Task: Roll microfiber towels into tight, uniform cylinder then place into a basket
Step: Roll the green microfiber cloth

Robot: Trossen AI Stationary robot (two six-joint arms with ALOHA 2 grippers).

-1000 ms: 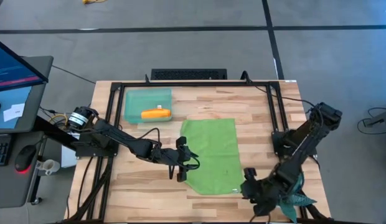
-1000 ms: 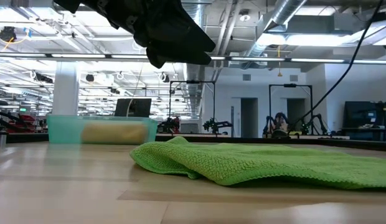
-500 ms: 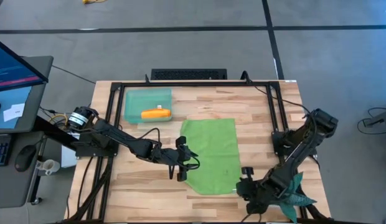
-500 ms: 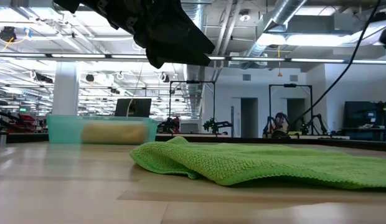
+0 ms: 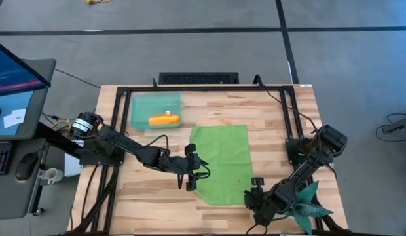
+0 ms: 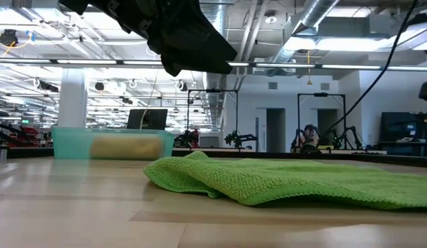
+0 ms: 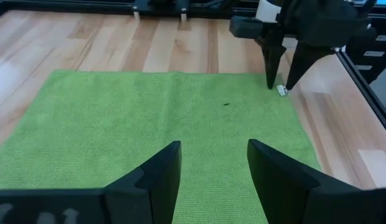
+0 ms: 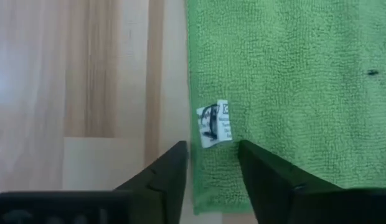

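Note:
The lime green towel (image 5: 221, 164) lies spread on the table, its near left corner bunched into a low hump (image 6: 193, 169). The orange towel (image 5: 164, 120) lies rolled in the teal basket (image 5: 145, 105) at the far left. My left gripper (image 5: 192, 178) hangs open above the green towel's left edge, clear of it (image 6: 189, 38). My right gripper (image 8: 211, 171) is open and points down over the towel's near right corner, one finger on either side of the edge beside the white tag (image 8: 215, 123). From the left wrist, its fingertips (image 7: 271, 82) show just above that corner.
A spiky teal star-shaped object (image 5: 312, 208) lies at the near right, beside the right arm. A black frame (image 5: 190, 87) runs around the table. Bare wood lies left of the towel and between the towel and the basket.
My right gripper has come down and gone a little toward the table's left, tipping more steeply downward, onto the green towel's near right corner. The towel and my left gripper have kept still.

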